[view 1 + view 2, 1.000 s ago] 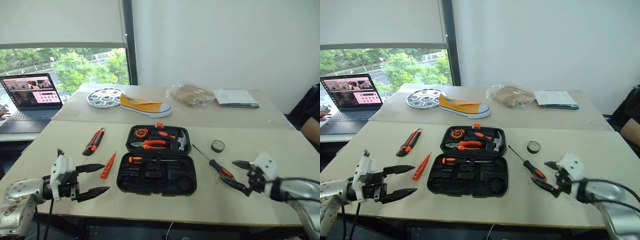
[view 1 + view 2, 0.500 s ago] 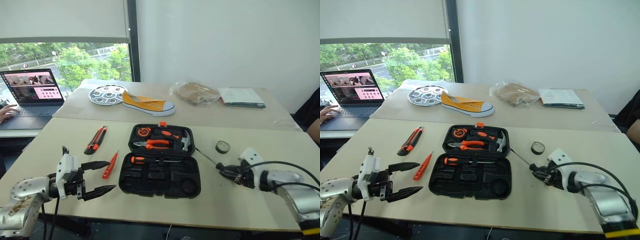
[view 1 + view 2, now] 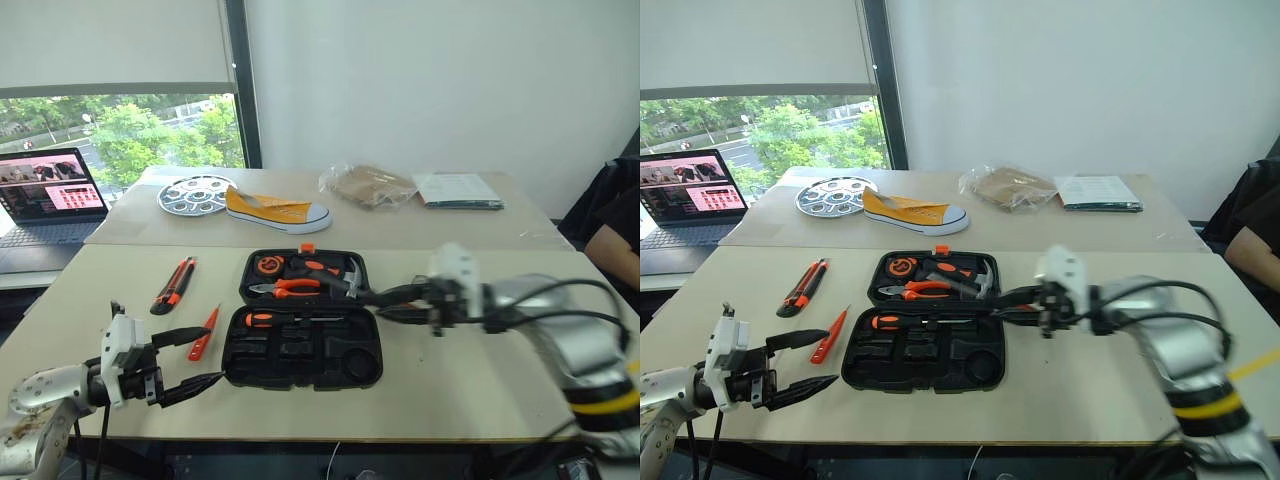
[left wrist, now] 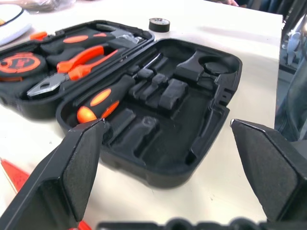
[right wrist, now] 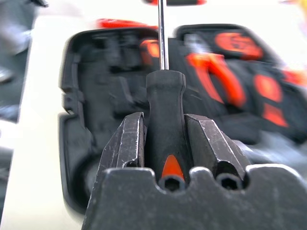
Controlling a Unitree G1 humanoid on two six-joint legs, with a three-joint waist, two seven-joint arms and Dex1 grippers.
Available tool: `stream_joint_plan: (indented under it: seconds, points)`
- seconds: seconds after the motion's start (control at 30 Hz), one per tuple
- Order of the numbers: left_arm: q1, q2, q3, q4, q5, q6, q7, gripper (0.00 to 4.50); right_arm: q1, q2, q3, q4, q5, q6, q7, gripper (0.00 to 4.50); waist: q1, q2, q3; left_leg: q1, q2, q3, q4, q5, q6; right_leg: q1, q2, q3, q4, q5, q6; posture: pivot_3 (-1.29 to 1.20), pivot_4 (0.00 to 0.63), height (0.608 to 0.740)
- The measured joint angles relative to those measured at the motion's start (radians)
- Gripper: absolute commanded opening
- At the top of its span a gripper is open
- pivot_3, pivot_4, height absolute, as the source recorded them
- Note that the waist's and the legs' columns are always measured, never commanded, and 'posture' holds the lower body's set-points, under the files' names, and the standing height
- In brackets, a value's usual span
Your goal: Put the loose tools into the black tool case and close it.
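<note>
gripping long screwdriver (image 5: 163, 120), right tool (image 5: 165, 139) clenched over black tool case (image 3: 300, 345); left tool (image 3: 185, 360) released.

screwdriver (image 5: 164, 129) between jaws, over case (image 5: 91, 96)

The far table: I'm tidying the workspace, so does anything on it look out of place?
A single yellow sneaker lies on the far table, beside a round paint palette. Footwear is odd among desk items. To its right are a crumpled clear bag and a booklet; nothing looks spilled or damaged.
</note>
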Motion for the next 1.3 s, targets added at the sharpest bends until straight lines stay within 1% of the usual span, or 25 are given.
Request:
stream_joint_plan:
  seconds: [0.1,0.17,0.23,0.43,0.63,0.83,1.0,1.07,1.1,1.17,1.2,1.3]
  points:
    - [0.015,-0.004,0.0,-0.003,0.003,-0.003,0.006,4.5,-0.091,0.05,0.147,0.067,-0.099,0.016,0.005,0.99,0.005,0.0,0.0,-0.004,-0.001,-0.001,0.001,0.0,0.001,-0.001,-0.001,-0.003,0.0,0.0,0.0,0.0,0.15,0.74]
    - [0.026,-0.004,0.001,-0.004,0.005,-0.003,0.012,4.5,-0.102,0.058,0.2,0.102,-0.144,0.023,0.009,0.99,0.011,0.0,0.0,-0.006,-0.001,-0.001,0.003,-0.002,0.003,-0.001,-0.002,-0.004,-0.001,0.0,0.0,0.0,0.15,0.74]
    - [0.031,-0.004,0.001,-0.004,0.006,-0.003,0.017,4.5,-0.102,0.066,0.223,0.131,-0.169,0.027,0.009,0.99,0.011,0.0,0.0,-0.009,-0.002,-0.001,0.004,-0.003,0.005,-0.003,-0.002,-0.005,-0.003,0.0,0.001,0.0,0.15,0.74]
    - [0.041,-0.004,0.001,-0.031,0.006,-0.004,0.032,4.5,-0.126,0.08,0.235,0.158,-0.225,0.021,0.01,0.99,0.001,0.0,0.0,-0.01,-0.001,-0.001,0.004,-0.003,0.005,-0.003,-0.002,-0.008,-0.005,0.0,0.002,0.0,0.15,0.74]
    - [0.058,-0.004,0.001,-0.04,0.007,-0.004,0.041,4.5,-0.135,0.073,0.235,0.171,-0.247,0.021,0.033,0.99,0.006,0.0,0.0,-0.008,-0.002,-0.002,0.005,-0.003,0.005,-0.001,-0.003,-0.007,-0.004,0.0,0.002,0.0,0.15,0.74]
    - [0.052,-0.004,0.001,-0.04,0.008,-0.004,0.045,4.5,-0.146,0.074,0.232,0.195,-0.251,0.031,0.061,0.99,0.011,0.0,0.0,-0.008,-0.002,-0.002,0.005,-0.003,0.005,-0.001,-0.003,-0.007,-0.004,0.0,0.002,0.0,0.15,0.74]
    - [0.045,-0.004,0.001,-0.04,0.011,-0.004,0.045,4.5,-0.146,0.085,0.202,0.228,-0.223,0.069,0.081,0.99,0.016,0.0,-0.001,-0.008,-0.002,-0.002,0.005,-0.003,0.005,-0.001,-0.003,-0.007,-0.004,0.0,0.002,0.0,0.15,0.74]
    - [0.045,-0.004,0.001,-0.04,0.012,-0.004,0.046,4.5,-0.146,0.087,0.195,0.237,-0.216,0.075,0.089,2.0,0.017,0.0,0.0,-0.008,-0.002,-0.002,0.005,-0.003,0.005,-0.001,-0.003,-0.007,-0.004,0.0,0.002,0.0,0.15,0.74]
    - [0.045,-0.004,0.001,-0.04,0.012,-0.004,0.046,4.5,-0.146,0.086,0.192,0.237,-0.217,0.076,0.09,2.19,0.018,0.0,0.0,-0.008,-0.002,-0.002,0.005,-0.003,0.005,-0.001,-0.003,-0.007,-0.004,0.0,0.002,0.0,0.15,0.74]
    - [0.045,-0.004,0.001,-0.04,0.012,-0.004,0.047,4.5,-0.146,0.086,0.183,0.241,-0.216,0.073,0.09,2.96,0.017,0.0,0.0,-0.008,-0.002,-0.002,0.005,-0.003,0.005,-0.001,-0.003,-0.007,-0.004,0.0,0.003,0.0,0.15,0.74]
    - [0.045,-0.004,0.001,-0.04,0.012,-0.004,0.048,4.5,-0.145,0.086,0.181,0.241,-0.213,0.072,0.093,3.2,0.016,0.0,0.0,-0.008,-0.002,-0.002,0.005,-0.003,0.005,-0.001,-0.003,-0.007,-0.004,0.0,0.003,0.0,0.15,0.74]
    - [0.045,-0.004,0.001,-0.042,0.012,-0.003,0.049,4.5,-0.146,0.064,0.148,0.204,-0.146,0.073,0.171,3.2,0.011,0.0,0.0,-0.01,-0.001,-0.002,0.004,-0.003,0.005,-0.003,-0.002,-0.007,-0.004,0.001,0.003,0.0,0.15,0.74]
